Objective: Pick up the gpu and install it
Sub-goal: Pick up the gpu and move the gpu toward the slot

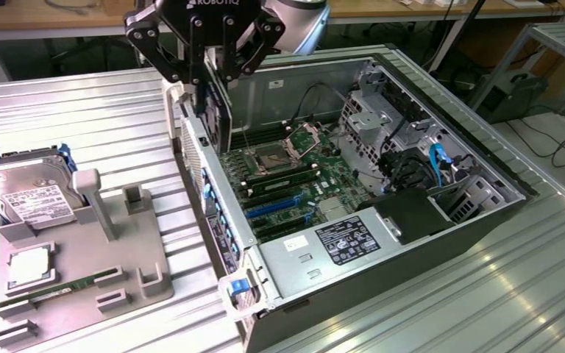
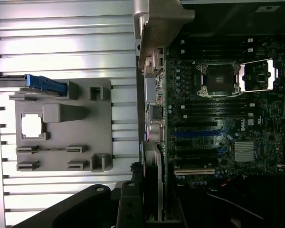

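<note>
Holder (image 1: 86, 272): grey, lower left of the exterior view, on the desk (image 1: 86, 110), well apart from the gpu.
Case (image 1: 302, 316): open, centre frame, with blue slots (image 1: 273, 208) mid-board.
Gpu (image 1: 214, 118): upper centre-left, hanging upright over the case's left rim, not yet in a slot.
Gripper (image 1: 209, 77): top of frame, clamped on the gpu's upper edge.
Snag risk: the card's lower end hangs just above the rim and may catch on it.
Seating risk: an offset or tilted card could miss the slot and jam; the edge grip may let it swivel.

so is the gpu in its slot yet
Out. The gpu hangs on edge in the tool over the case's rear wall, away from the blue slots.
</note>
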Controlling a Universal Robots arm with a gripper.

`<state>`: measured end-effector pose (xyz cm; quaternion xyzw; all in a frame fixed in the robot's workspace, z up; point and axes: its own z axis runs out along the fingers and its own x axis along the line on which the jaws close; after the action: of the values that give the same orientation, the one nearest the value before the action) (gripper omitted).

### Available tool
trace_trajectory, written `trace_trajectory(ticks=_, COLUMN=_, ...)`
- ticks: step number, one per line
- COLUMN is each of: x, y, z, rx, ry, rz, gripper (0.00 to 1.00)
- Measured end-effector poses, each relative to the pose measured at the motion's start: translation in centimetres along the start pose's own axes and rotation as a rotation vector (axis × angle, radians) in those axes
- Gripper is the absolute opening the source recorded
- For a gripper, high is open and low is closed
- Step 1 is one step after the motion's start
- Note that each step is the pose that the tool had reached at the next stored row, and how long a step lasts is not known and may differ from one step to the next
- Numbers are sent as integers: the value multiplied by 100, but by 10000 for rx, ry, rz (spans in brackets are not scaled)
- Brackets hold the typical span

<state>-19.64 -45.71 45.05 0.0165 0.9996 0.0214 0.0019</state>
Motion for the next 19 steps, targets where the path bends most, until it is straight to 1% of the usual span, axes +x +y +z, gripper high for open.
trace_trajectory(ticks=19, x=-213, y=7, z=2, rx=0, ry=0, rz=-2, gripper=28)
